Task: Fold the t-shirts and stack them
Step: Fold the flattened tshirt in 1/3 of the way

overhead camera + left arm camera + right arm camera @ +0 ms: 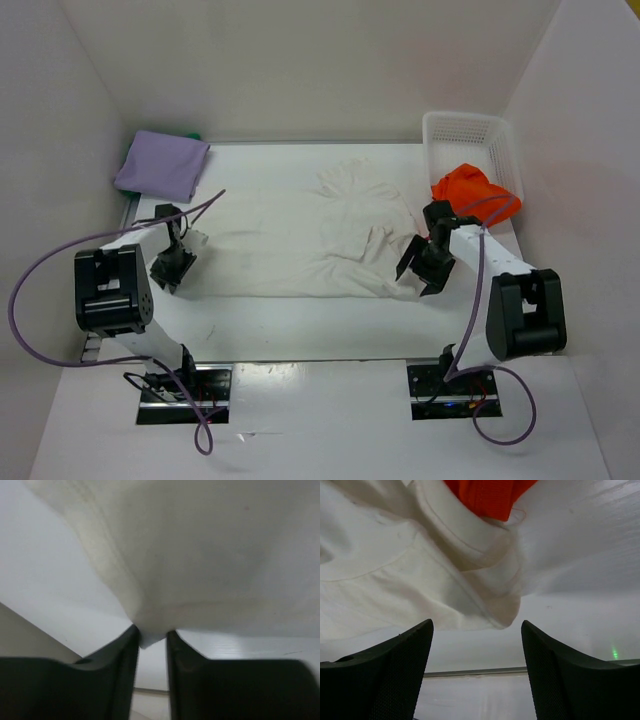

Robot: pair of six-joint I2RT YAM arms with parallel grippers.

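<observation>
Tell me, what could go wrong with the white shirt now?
The left gripper pinches only a small corner of the white t-shirt, so it might slip out. The right gripper is open with the shirt's bunched edge just ahead, so it could grab a wrinkled lump. The orange t-shirt lies close by and might get snagged.

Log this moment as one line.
white shirt: spread out | left pincer: pinching its left edge | right pincer: open by its edge | purple shirt: folded

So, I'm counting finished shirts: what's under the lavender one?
Only a green sliver peeks out past the lavender t-shirt at its far corner; the rest is covered, so what it is can't be confirmed.
</observation>
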